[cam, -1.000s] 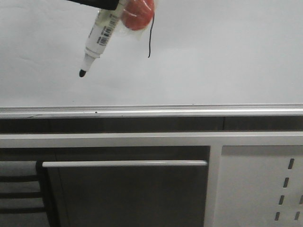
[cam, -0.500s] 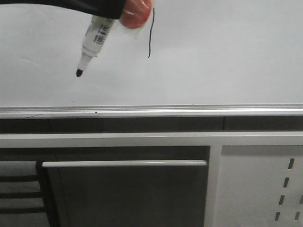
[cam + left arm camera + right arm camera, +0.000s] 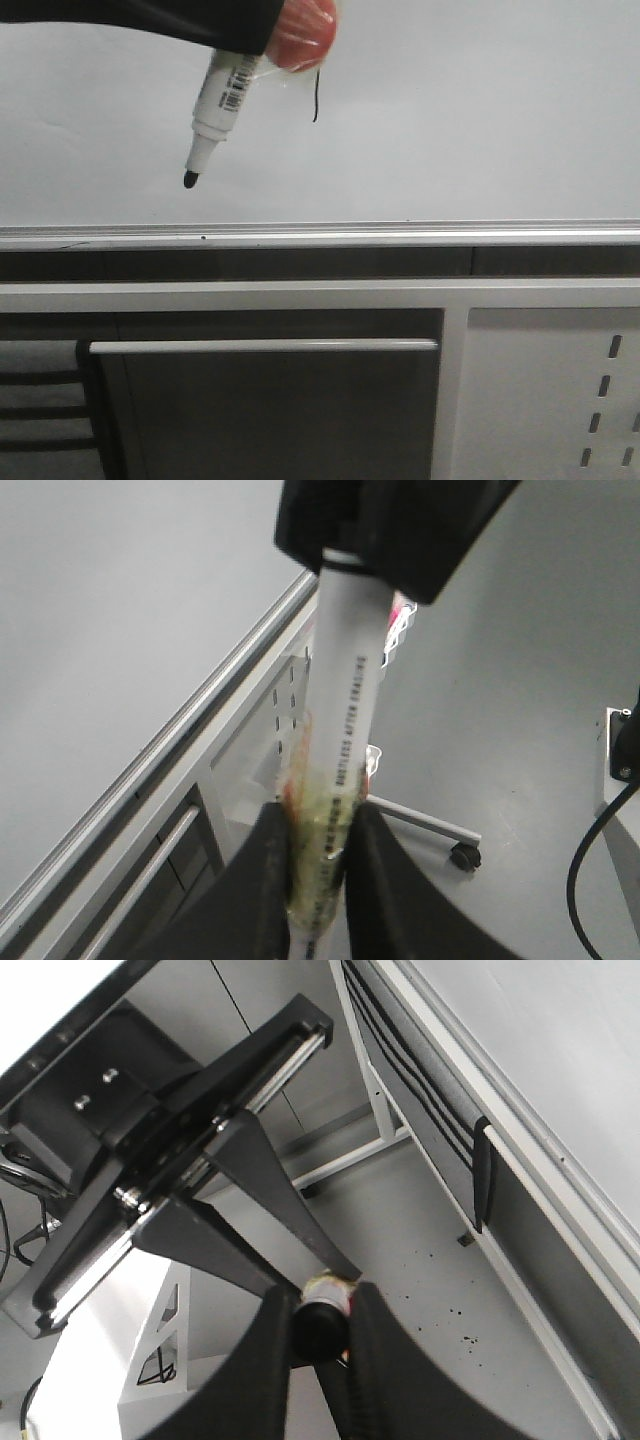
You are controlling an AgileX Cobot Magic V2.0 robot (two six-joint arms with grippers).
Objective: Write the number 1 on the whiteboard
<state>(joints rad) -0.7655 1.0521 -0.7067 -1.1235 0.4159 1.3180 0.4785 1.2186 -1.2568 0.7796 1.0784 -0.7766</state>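
Note:
The whiteboard [image 3: 480, 120] fills the upper front view, with its silver rail [image 3: 400, 235] below. The number 1 [image 3: 316, 100] is a thin black stroke; its top is hidden behind an orange-red taped lump [image 3: 300, 30]. The white marker [image 3: 225, 90] hangs tilted, and its black tip [image 3: 189, 180] is left of the stroke and lower than its end. My left gripper [image 3: 250, 40] reaches in from the left and is shut on the marker's taped body [image 3: 335, 760]. My right gripper [image 3: 322, 1310] is shut on the marker's black rear end [image 3: 318, 1325].
Below the rail are a dark panel with a silver handle bar [image 3: 260, 346] and a white metal panel with slots [image 3: 550, 400]. Dark slats [image 3: 40, 410] stand at the lower left. A caster foot [image 3: 463, 857] and a black cable [image 3: 600, 850] are on the grey floor.
The marker has moved down and a little right, so its tip is lower and nearer the rail. The orange-red lump now covers more of the stroke's top.

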